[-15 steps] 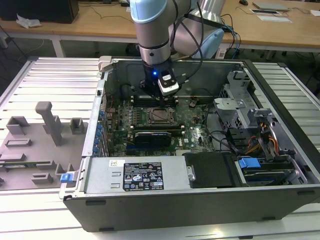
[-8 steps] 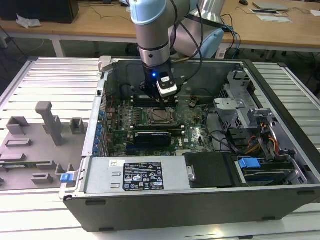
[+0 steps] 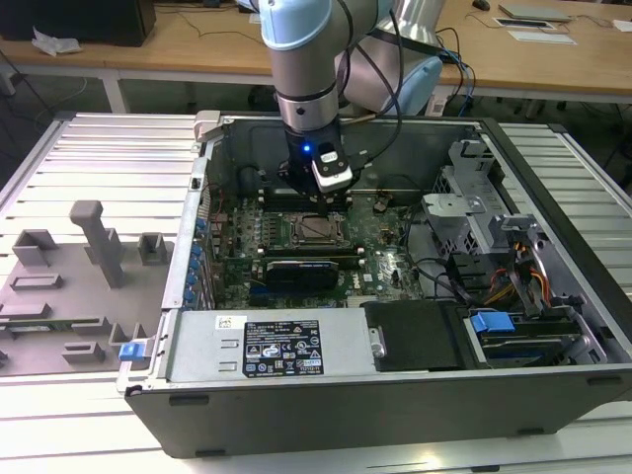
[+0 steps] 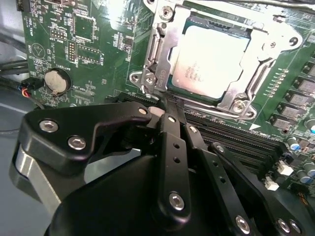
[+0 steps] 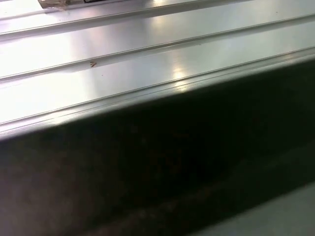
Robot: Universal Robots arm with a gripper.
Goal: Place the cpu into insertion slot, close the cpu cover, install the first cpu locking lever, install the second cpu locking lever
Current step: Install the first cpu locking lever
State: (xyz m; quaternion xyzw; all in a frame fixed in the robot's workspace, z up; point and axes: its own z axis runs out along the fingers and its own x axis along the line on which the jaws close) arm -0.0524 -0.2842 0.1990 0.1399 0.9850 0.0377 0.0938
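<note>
Inside the open case: the computer case (image 3: 395,375) lies on its side on a ribbed metal table (image 3: 89,158), and the arm (image 3: 306,69) reaches down into it over the green motherboard (image 3: 237,242).
Gripper: the gripper (image 4: 157,110) hangs low just beside the socket's edge; in the second wrist view its black fingers (image 4: 172,142) look drawn close together with nothing between them, so it carries no part.
Socket area: the insertion slot (image 3: 314,229) sits mid-board, to the exterior view's left of the drive bays.
Cover: the cpu cover (image 4: 268,56) lies flat over the socket, its window framing the chip.
Chip: the cpu (image 4: 209,61) sits in the slot, silver top up, square with the frame.
Lever: a thin metal locking lever (image 4: 153,54) runs along the socket's side nearest the fingertips; whether it is latched, I cannot tell.
Step, as I judge it: the levers.
Doing it well: push on the lever's bent end only, sweep along its own arc, keep the fingertips clear of the cover and the nearby board parts, and press steadily rather than sharply.
</note>
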